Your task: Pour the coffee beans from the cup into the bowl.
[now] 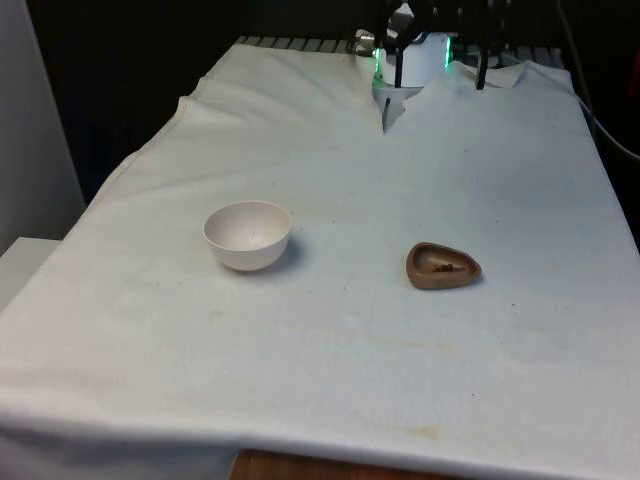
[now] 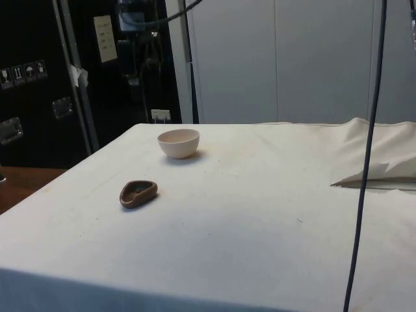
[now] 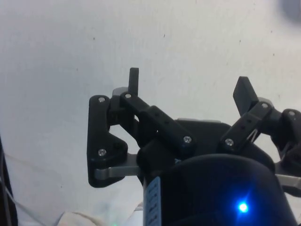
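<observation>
A brown, rounded-triangular cup [image 1: 442,266] with some coffee beans inside sits on the white cloth, right of centre in the front view; the side view has the cup [image 2: 138,193] nearer the camera than the bowl. A pale pink bowl [image 1: 247,235] stands upright to the front view's left of the cup, about a bowl's width or two away, and the bowl [image 2: 179,143] looks empty. In the wrist view my gripper [image 3: 188,87] is open, its two black fingers wide apart with nothing between them, over bare white cloth.
The white cloth [image 1: 330,330] covers the whole table, with a fold and slit [image 1: 385,110] near the far end. A dark cable [image 2: 367,156] hangs down in the side view's foreground. The wooden table edge [image 1: 300,468] shows at the near side.
</observation>
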`<move>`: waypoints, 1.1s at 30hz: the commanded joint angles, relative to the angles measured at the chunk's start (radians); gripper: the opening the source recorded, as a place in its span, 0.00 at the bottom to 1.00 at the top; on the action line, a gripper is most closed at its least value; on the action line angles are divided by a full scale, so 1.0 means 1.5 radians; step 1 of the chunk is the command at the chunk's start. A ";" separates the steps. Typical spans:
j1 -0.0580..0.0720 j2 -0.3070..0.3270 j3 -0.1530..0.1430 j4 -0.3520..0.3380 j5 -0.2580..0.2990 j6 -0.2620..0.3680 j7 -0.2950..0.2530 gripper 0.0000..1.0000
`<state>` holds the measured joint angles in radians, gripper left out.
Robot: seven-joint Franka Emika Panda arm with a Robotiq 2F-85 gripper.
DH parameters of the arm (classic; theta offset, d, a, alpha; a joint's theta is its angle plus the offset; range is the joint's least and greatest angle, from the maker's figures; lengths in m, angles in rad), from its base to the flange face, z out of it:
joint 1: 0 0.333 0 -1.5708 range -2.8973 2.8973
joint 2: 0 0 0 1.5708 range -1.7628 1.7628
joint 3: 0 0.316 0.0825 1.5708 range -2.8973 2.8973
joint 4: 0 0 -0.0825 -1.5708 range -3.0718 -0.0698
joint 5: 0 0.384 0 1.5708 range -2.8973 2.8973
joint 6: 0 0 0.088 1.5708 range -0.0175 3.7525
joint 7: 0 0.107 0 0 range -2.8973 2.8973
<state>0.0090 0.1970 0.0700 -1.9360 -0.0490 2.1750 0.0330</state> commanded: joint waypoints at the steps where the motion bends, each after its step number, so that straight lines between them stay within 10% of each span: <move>1: 0.001 0.005 0.000 -0.007 -0.005 0.021 0.000 1.00; 33: -0.003 0.103 -0.009 -0.034 -0.004 0.165 -0.014 1.00</move>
<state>0.0110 0.3380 0.0540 -1.9910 -0.0660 2.4090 0.0220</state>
